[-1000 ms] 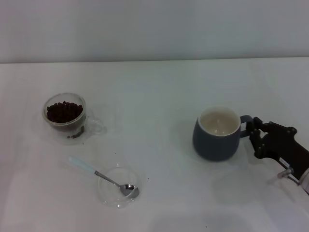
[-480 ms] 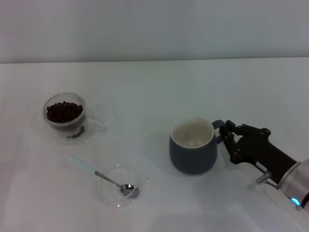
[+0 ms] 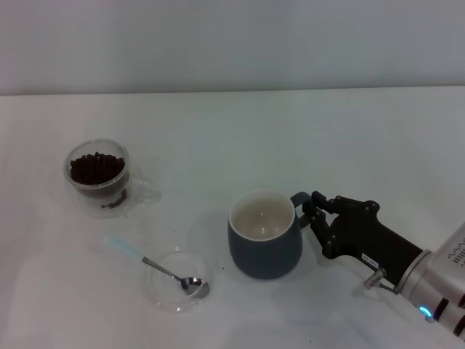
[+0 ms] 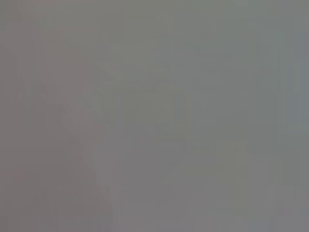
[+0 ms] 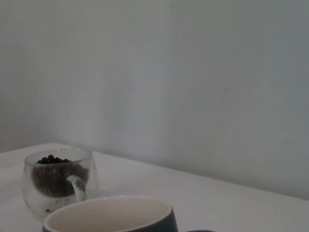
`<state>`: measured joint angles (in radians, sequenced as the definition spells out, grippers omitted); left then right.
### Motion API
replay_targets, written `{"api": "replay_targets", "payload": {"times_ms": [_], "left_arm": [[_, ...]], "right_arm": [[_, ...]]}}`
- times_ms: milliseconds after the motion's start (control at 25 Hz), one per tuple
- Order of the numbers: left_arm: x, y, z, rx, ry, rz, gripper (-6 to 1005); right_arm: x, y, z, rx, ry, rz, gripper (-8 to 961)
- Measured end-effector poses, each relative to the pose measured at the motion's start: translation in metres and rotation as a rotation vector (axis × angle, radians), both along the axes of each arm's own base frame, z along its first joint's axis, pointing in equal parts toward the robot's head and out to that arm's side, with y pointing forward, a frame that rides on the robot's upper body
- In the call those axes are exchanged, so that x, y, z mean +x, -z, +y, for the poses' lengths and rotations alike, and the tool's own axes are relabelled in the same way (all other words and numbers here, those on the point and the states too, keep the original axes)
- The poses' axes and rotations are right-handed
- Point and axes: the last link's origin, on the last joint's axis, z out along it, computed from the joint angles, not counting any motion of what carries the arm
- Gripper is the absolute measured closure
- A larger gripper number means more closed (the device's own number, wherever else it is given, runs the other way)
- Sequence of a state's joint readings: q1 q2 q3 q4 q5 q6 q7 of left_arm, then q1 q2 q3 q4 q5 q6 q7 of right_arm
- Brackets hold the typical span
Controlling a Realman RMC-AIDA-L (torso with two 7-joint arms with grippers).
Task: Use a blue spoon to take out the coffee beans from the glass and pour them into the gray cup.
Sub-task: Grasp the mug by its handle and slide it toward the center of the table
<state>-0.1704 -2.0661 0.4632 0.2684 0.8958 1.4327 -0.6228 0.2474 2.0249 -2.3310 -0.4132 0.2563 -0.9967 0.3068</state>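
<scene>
The gray cup [image 3: 265,251] is held tilted just over the white table, cream inside and holding nothing, with my right gripper [image 3: 311,209] shut on its handle from the right. Far to its left is the glass [image 3: 98,182], full of coffee beans [image 3: 96,167]. The blue spoon [image 3: 125,249] lies nearer the front, its metal bowl resting in a flat clear dish [image 3: 161,299]. In the right wrist view the cup's rim [image 5: 111,212] fills the bottom, and the glass [image 5: 58,186] with its beans [image 5: 50,159] stands beyond. My left gripper is out of view.
The white table [image 3: 240,138] runs back to a plain pale wall. A few loose beans [image 3: 116,202] lie inside the glass's base by its handle. The left wrist view is a blank grey field.
My right gripper has carried the gray cup leftward and toward the front of the table, closer to the dish and spoon. The glass, spoon and dish have not moved.
</scene>
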Motion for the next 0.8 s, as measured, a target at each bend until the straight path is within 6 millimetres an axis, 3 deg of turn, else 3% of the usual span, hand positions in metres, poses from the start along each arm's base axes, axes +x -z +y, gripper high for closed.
{"api": "replay_targets", "payload": {"times_ms": [800], "left_arm": [[-0.0018,0.0001,-0.0032,0.000,-0.008,0.000,386]], "right_arm": [[0.0005,0.0030,0.0011,-0.005,-0.050,-0.083,777]]}}
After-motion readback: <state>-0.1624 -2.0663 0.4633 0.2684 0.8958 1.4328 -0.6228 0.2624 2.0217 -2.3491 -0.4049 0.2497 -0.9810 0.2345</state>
